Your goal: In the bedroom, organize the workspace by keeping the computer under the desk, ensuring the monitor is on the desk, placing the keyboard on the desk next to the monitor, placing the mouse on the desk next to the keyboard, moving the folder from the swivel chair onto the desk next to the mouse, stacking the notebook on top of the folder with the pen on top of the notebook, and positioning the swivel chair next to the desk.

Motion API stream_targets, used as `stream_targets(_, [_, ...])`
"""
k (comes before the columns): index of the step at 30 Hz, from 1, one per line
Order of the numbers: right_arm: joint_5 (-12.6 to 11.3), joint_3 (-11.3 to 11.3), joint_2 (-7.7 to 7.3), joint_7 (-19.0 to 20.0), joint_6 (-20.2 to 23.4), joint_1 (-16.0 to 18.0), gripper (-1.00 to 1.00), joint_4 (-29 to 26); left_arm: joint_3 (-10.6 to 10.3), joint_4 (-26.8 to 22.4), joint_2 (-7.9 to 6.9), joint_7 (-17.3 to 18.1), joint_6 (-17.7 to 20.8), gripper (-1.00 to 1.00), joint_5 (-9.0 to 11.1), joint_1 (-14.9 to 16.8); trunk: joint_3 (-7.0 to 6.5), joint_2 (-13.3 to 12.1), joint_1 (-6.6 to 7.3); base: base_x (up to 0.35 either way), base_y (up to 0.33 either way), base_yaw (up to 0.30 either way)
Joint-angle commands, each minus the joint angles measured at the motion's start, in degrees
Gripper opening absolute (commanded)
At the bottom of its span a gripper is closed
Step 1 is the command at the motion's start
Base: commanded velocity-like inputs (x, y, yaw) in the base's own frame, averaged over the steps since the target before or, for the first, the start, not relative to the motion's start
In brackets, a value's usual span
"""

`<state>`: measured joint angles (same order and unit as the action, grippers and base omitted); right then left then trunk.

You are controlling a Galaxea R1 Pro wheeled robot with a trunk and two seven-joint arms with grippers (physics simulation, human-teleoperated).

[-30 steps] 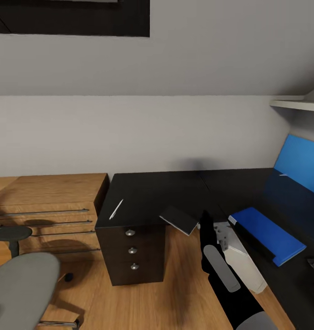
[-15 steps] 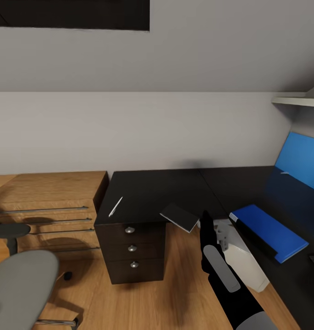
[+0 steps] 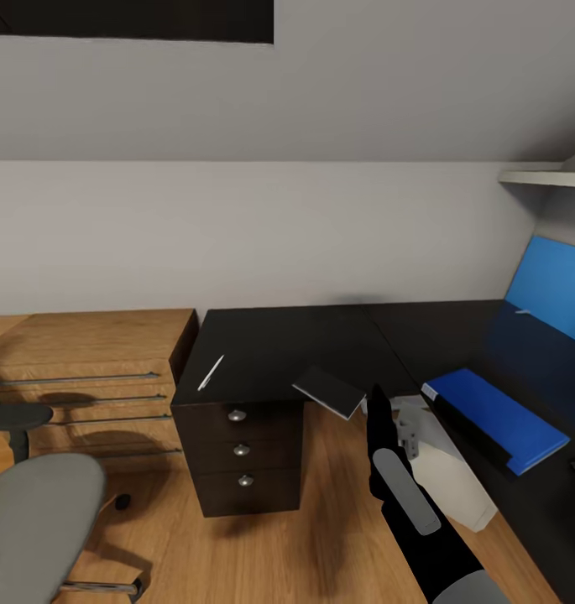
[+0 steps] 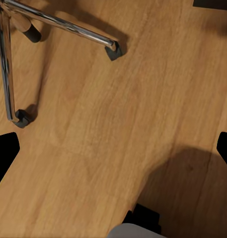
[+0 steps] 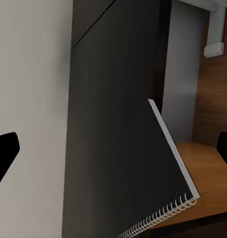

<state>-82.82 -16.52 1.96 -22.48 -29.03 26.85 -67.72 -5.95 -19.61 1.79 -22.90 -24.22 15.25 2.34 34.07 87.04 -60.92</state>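
Observation:
The black desk [image 3: 321, 335] runs along the wall and turns down the right side. A thin white pen [image 3: 211, 373] lies near its left edge. The grey notebook [image 3: 329, 392] [image 5: 143, 173] hangs tilted over the desk's front edge, spiral binding away from my right gripper [image 3: 376, 404] [image 5: 115, 148], which is open just short of it. The blue folder [image 3: 497, 411] lies flat on the right wing, and the white computer [image 3: 455, 482] stands under it. The swivel chair's grey seat [image 3: 35, 520] is at lower left. My left gripper [image 4: 113, 148] is open over the floor near the chair's chrome base [image 4: 58, 22].
A black three-drawer unit [image 3: 241, 453] stands under the desk's left end, with a light wooden drawer chest [image 3: 86, 369] beside it. A blue wall panel [image 3: 556, 285] and a white shelf [image 3: 543, 178] are at the right. Wooden floor [image 3: 321, 520] lies between chair and desk.
The whole view has shifted a little, so desk, folder and drawers sit slightly higher in the picture. The notebook keeps its place on the desk edge, and the right arm looks unchanged.

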Motion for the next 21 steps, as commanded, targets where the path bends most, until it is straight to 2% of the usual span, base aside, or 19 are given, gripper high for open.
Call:
stream_targets(1, [-0.3,-0.1,-0.02,-0.1,-0.3,0.0,1.00,0.0,-0.5,0.0,-0.04,-0.3,-0.2,1.00,0.5,0.0,0.24,0.4,-0.22,0.000,0.000,0.000])
stream_targets(21, [0.0,0.0,-0.31,-0.1,-0.3,0.1,1.00,3.1,-0.5,0.0,-0.04,-0.3,-0.2,1.00,0.5,0.0,3.83,8.5,-4.62,0.000,0.000,0.000])
